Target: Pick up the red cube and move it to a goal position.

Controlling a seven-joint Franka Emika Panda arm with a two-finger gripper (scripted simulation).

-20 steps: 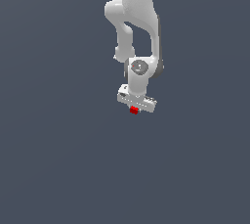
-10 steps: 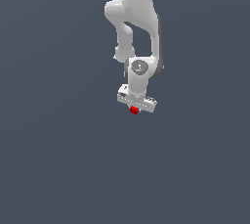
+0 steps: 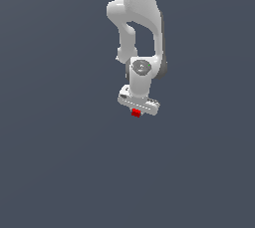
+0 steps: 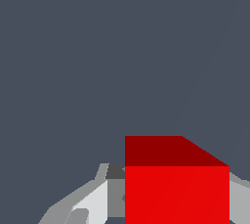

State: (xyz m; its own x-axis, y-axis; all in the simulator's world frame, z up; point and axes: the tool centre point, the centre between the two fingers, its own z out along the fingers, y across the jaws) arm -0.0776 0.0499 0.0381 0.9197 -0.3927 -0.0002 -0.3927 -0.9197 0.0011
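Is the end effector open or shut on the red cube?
Shut on it: the red cube sits between the end effector's fingers in the wrist view.

- A plain dark blue-grey surface point(image 3: 60, 162) fills the exterior view from edge to edge, flat and evenly coloured.
- The same plain surface point(image 4: 73, 61) fills most of the wrist view, with a faint, slightly lighter band towards one side.
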